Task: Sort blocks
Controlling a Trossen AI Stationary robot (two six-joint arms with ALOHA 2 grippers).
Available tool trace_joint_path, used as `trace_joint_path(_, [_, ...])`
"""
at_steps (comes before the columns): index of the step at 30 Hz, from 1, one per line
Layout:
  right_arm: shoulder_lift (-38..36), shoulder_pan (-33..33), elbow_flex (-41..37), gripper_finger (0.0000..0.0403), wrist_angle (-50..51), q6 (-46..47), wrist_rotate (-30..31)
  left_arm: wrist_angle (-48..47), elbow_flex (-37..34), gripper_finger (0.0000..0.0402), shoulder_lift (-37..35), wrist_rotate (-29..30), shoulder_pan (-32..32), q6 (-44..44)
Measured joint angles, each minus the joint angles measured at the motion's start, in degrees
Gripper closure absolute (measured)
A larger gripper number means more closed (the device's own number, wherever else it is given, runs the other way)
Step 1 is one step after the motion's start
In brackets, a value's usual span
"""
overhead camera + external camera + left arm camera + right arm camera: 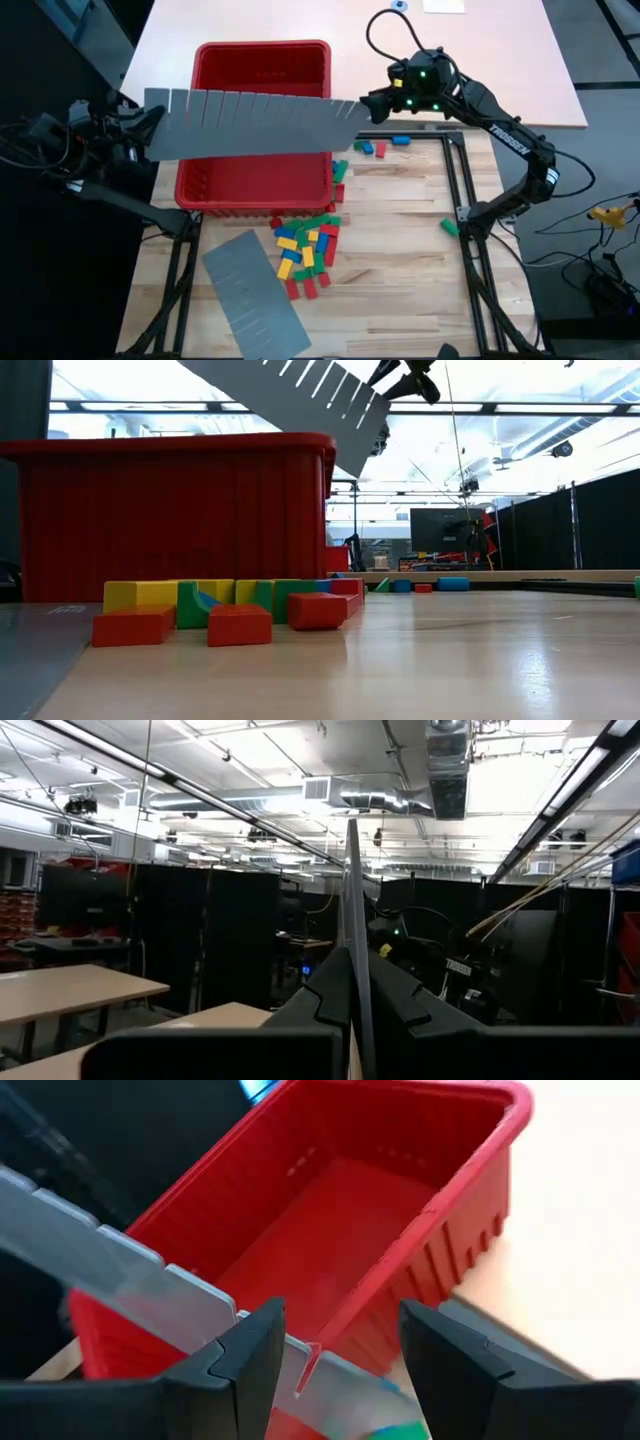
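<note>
High view: the left arm holds 1 long grey slotted panel level above the red bin. The left gripper clamps its plain end; the right gripper stands open at the other end. The panel crosses the bin's open mouth and hides part of its floor from this camera. A 2nd grey panel lies flat on the wooden table, near the bin's front corner.

The blocks, small rectangular bricks in red, green, blue and yellow, lie heaped on the table just in front of the bin. A few more lie apart below the right gripper, and 1 green block sits alone beside the right arm.

Right wrist view shows the bin's bare ribbed interior. Left wrist view shows the panel edge-on between closed fingers. Low view shows the blocks resting touching one another.
</note>
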State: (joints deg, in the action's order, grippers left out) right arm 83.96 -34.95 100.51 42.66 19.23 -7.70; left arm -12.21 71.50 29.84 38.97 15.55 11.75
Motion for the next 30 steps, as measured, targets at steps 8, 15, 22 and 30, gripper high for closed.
trace_joint_path(8, [0.81, -2.22, 0.0, 0.0222, 1.5, -4.27, -4.51, -1.39, 0.07, 0.0402, 0.05, 2.9, 0.0, -1.36])
trace_joint_path(15, [0.81, -5.37, 0.0, 0.0222, 1.61, -5.95, -11.81, -2.33, 1.17, 0.0402, 0.05, 4.23, 0.0, -1.4])
trace_joint_path(22, [0.81, -6.4, 0.0, 0.0222, 2.93, -7.75, -12.62, -4.1, 2.77, 0.0402, 0.1, 5.58, -0.02, -1.18])
trace_joint_path(30, [2.56, -6.7, 0.0, 0.0222, 4.25, -9.0, -12.5, -4.36, 2.89, 0.0402, 0.1, 5.68, -0.02, -0.79])
